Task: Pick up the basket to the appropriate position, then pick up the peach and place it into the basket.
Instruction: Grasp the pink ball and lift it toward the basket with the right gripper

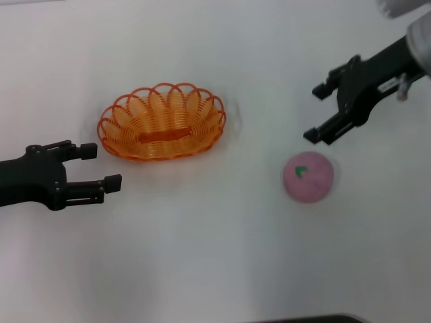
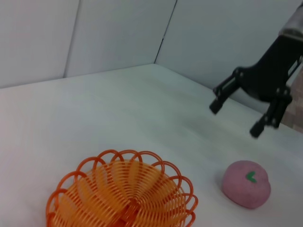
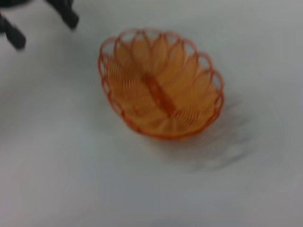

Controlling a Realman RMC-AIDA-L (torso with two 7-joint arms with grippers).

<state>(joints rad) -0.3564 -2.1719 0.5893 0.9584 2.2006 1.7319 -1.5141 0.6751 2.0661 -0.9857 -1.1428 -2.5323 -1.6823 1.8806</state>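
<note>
The orange wire basket (image 1: 161, 121) sits empty on the white table, left of centre; it also shows in the left wrist view (image 2: 122, 191) and the right wrist view (image 3: 160, 83). The pink peach (image 1: 308, 175) with a green leaf mark lies on the table to the basket's right, also in the left wrist view (image 2: 246, 183). My left gripper (image 1: 100, 166) is open and empty, just left of the basket. My right gripper (image 1: 316, 112) is open and empty, hovering above and behind the peach; it also shows in the left wrist view (image 2: 235, 116).
The white table (image 1: 202, 256) stretches bare in front of the basket and peach. Grey wall panels (image 2: 94, 33) stand behind the table. A dark edge (image 1: 303, 318) shows at the table's near side.
</note>
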